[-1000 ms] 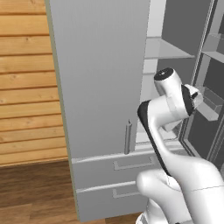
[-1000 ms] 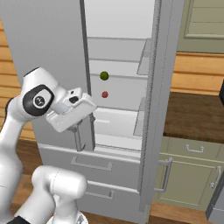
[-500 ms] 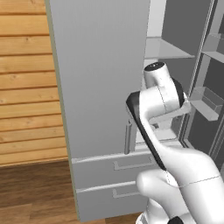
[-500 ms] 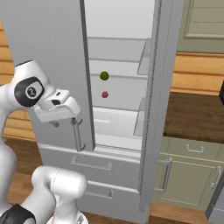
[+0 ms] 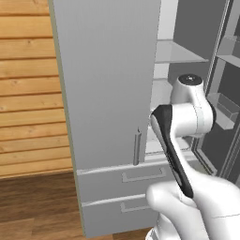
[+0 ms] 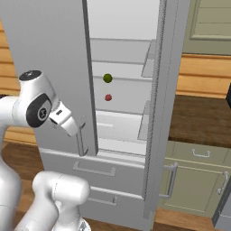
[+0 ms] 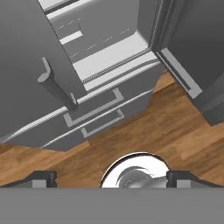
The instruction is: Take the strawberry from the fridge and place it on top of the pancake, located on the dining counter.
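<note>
- Right now your gripper (image 7: 111, 177) hangs spread wide and empty, aimed at the floor.
- Meanwhile the strawberry (image 6: 108, 97) sits far back on a fridge (image 6: 67, 90) shelf, below the green ball (image 6: 107, 78).
- Swinging in, you risk clipping the closed left door's handle (image 6: 81, 140) or nudging the ball.

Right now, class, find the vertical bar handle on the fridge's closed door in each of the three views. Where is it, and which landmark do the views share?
Left base view: the bar handle is low centre, at the closed door's right edge.
Right base view: the bar handle is left of centre, near the door's bottom corner.
Hand view: the bar handle is upper left, slanting.
Shared landmark: the upper drawer pull, just below it.
</note>
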